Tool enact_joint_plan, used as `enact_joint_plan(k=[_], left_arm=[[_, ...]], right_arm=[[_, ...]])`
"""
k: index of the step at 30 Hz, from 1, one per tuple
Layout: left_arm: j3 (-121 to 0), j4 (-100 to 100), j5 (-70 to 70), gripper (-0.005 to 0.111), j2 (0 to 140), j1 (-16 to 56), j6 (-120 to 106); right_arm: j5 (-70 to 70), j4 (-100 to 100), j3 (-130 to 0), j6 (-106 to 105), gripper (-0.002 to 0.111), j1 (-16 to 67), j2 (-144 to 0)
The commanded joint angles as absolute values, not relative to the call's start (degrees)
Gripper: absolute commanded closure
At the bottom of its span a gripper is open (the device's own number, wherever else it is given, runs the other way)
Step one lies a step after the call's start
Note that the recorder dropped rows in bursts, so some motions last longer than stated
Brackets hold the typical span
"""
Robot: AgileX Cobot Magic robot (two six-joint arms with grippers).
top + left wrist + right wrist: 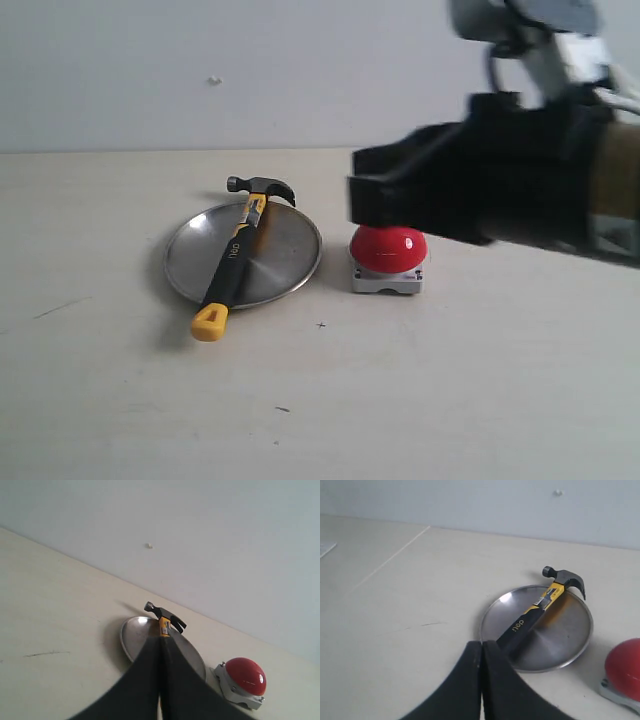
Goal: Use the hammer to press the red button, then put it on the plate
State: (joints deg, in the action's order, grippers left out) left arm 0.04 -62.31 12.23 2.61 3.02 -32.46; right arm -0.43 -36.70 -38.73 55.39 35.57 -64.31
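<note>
holding nothing, the right gripper (481, 649) sits fully closed.

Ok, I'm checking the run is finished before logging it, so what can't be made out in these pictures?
- Exterior view: the blurred right arm covers the red button's top edge.
- Left wrist view: the shut left jaws hide the hammer's handle and much of the plate.
- Right wrist view: the shut right jaws hide the handle's yellow end; the frame edge cuts the button.
- Whether the button was pressed: no view shows it.
</note>
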Motion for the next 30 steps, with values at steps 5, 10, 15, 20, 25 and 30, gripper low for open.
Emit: enact_joint_plan(k=[5, 10, 15, 20, 25, 30], left_arm=[[0.0, -62.33, 12.24, 0.107, 2.48, 3.46, -32.55], [0.0, -62.33, 12.24, 0.107, 2.48, 3.46, -32.55], [0.0, -62.33, 12.24, 0.107, 2.48, 3.46, -32.55], [0.0, -62.33, 12.24, 0.107, 2.48, 3.46, -32.55], [0.0, -62.33, 12.24, 0.107, 2.48, 3.46, -32.55], [0.0, -62.33, 12.24, 0.107, 2.48, 3.46, -32.55]], right_arm=[[1.81, -33.05, -17.39, 55.67, 0.108, 35.32, -29.58], [5.01, -31.37, -12.83, 55.57, 0.108, 35.32, -14.14], [5.02, -31.48, -12.7, 55.57, 0.108, 35.32, -4.7], [5.02, -31.48, -12.7, 55.57, 0.108, 35.32, 0.0], [14.6, -32.27, -7.27, 55.16, 0.108, 30.57, 0.0], [8.76, -40.46, 0.0, 55.08, 0.108, 12.57, 0.0]])
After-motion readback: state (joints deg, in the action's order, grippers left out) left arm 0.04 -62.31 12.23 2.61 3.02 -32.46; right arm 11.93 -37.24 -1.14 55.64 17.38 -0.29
